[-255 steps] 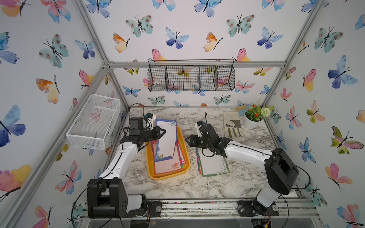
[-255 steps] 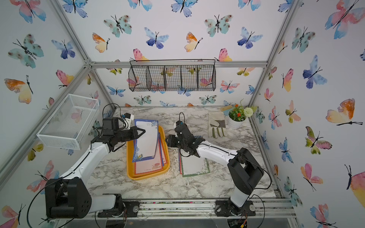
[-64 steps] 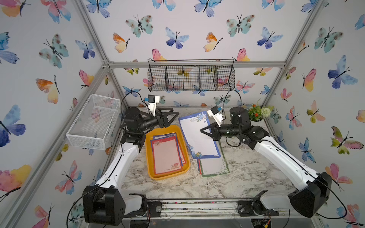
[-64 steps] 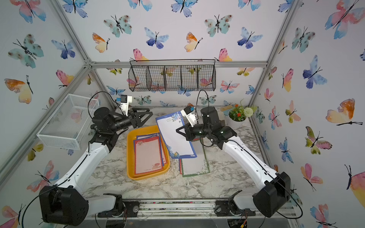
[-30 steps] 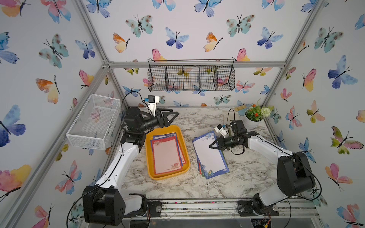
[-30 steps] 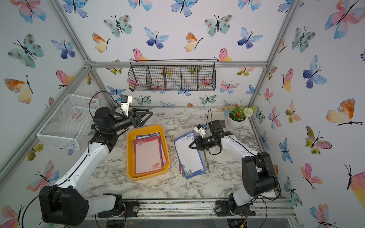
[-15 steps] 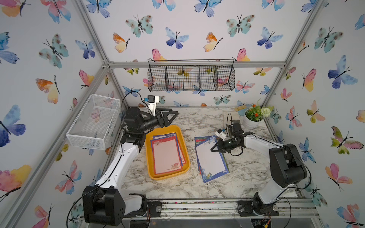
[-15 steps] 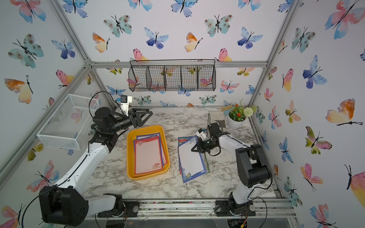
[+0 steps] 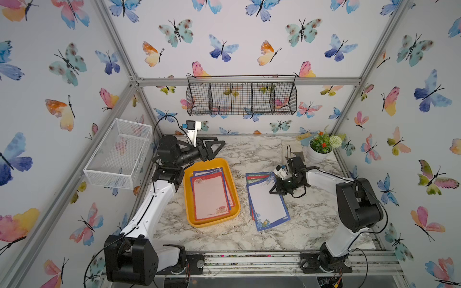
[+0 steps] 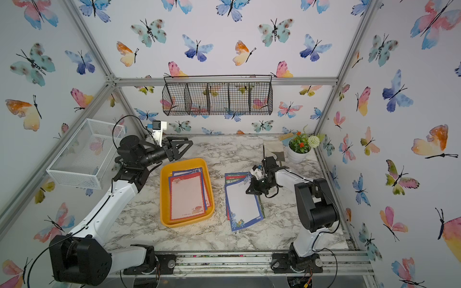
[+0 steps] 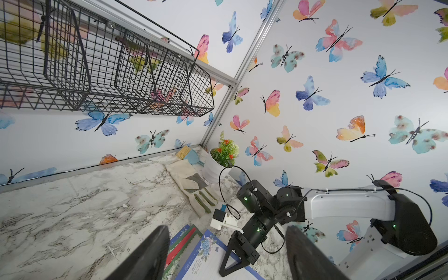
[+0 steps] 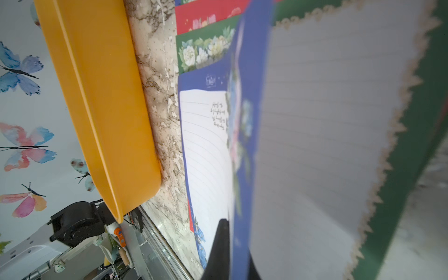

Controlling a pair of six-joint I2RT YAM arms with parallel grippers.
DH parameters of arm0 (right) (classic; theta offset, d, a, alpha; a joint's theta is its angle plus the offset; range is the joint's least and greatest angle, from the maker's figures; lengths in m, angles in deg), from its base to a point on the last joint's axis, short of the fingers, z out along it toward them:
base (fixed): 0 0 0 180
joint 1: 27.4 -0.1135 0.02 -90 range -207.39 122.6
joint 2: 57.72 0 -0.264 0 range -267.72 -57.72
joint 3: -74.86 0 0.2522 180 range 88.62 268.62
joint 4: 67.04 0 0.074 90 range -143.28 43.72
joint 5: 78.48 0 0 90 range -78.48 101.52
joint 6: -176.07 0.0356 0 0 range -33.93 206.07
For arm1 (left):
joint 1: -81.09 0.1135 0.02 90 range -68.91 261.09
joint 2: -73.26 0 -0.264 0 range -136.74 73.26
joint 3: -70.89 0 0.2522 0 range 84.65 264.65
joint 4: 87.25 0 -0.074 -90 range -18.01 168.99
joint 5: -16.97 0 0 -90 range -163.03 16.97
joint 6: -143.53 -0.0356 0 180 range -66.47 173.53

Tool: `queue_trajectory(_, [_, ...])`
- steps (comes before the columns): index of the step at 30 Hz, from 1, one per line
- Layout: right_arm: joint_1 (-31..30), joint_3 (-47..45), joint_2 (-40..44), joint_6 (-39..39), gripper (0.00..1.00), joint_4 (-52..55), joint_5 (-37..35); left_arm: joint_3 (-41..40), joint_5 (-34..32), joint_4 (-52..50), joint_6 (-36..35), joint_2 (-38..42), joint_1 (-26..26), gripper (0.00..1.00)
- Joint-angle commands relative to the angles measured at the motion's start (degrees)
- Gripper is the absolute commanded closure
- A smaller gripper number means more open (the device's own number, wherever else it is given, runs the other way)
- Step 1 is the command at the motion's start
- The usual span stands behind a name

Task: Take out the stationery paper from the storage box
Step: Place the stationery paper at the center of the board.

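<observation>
The yellow storage box (image 9: pixel 214 222) sits left of centre on the marble table, in both top views. Stationery paper lies in it, a red-bordered sheet (image 9: pixel 209 197) on top. To its right, more sheets are piled on the table under a blue-bordered sheet (image 9: pixel 268 203). My right gripper (image 9: pixel 274 190) is low at that sheet's right edge. In the right wrist view its jaws (image 12: pixel 232 242) are shut on the blue border, with the box's wall (image 12: pixel 101 97) alongside. My left gripper (image 9: pixel 217 147) hovers open over the box's far end, empty, and faces the pile (image 11: pixel 194 252).
A white mesh basket (image 9: pixel 119 152) hangs on the left wall and a black wire basket (image 9: pixel 240 96) on the back wall. At the back right stand a flower pot (image 9: pixel 319 149), gloves (image 9: pixel 293 149) and a small brush (image 9: pixel 305 138).
My right gripper has brought the blue-bordered sheet down flat onto the pile and drawn in towards its far right edge. The left arm has risen and opened its gripper.
</observation>
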Motion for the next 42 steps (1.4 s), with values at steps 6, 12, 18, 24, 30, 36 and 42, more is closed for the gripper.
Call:
queue_trajectory(6, [0.4, 1.5, -2.8, -1.9, 0.93, 2.0, -4.6, 1.9, -0.3, 0.2, -0.6, 1.4, 0.4, 0.22])
queue_trajectory(12, [0.4, 1.6, -3.2, -1.9, 0.89, 1.8, -6.2, 1.9, -0.3, 0.2, -0.6, 1.2, 0.4, 0.22])
queue_trajectory(18, [0.4, 1.4, -2.7, -1.8, 0.80, 1.6, -6.3, 1.9, -0.2, 0.2, -0.5, 1.1, 0.4, 0.22])
queue_trajectory(24, [0.3, 1.9, -0.9, -1.1, 0.74, 2.8, -11.0, 2.0, -0.1, 0.2, -0.3, 1.1, 0.4, 0.22])
queue_trajectory(30, [0.3, 2.5, 2.0, -0.9, 0.63, 5.2, -18.3, 1.8, -0.7, 0.0, -0.4, 0.5, 0.4, 0.22])
queue_trajectory(36, [0.4, 3.7, 5.7, -0.3, 0.48, 8.3, -29.0, 2.4, -2.4, -2.3, -1.2, 0.5, 0.4, 0.22])
queue_trajectory(42, [0.4, 5.5, 7.7, 0.8, 0.39, 9.9, -37.1, 3.3, -4.9, -5.5, -2.9, 0.6, 0.5, 0.22])
